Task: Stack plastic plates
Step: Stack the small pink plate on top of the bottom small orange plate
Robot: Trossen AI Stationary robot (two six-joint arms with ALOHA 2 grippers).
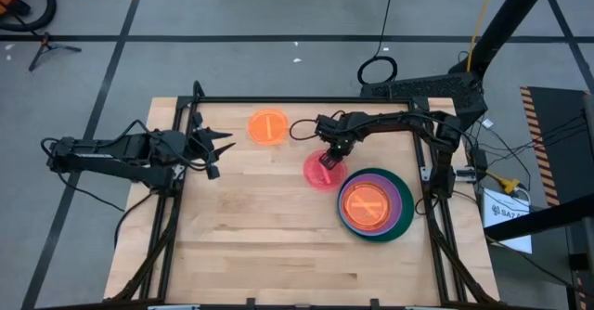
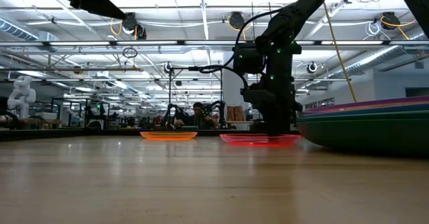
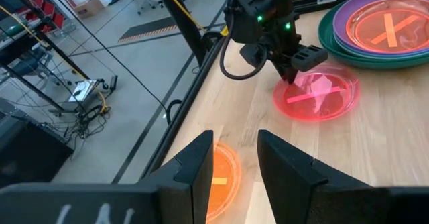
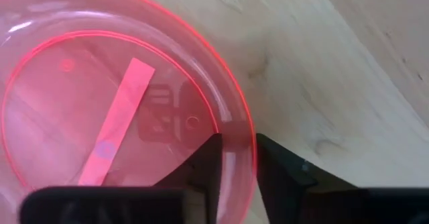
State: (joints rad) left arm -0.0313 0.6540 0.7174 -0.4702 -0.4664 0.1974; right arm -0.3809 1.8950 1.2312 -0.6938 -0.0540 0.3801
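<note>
Plates: orange two (pink one)

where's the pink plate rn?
High view: pink plate lies right of table centre, just left of the plate stack, with the right hand at its rim.

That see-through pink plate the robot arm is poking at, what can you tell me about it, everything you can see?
The pink plate is a small, round, translucent plastic dish, so the wood grain shows through it. It has a raised rim, a flat inner circle, and a straight pink strip across its middle. It lies flat on the wooden table, just beside the stack of larger plates, with a lone orange plate farther off. The right gripper is down at its edge, one finger on each side of the rim.
</note>
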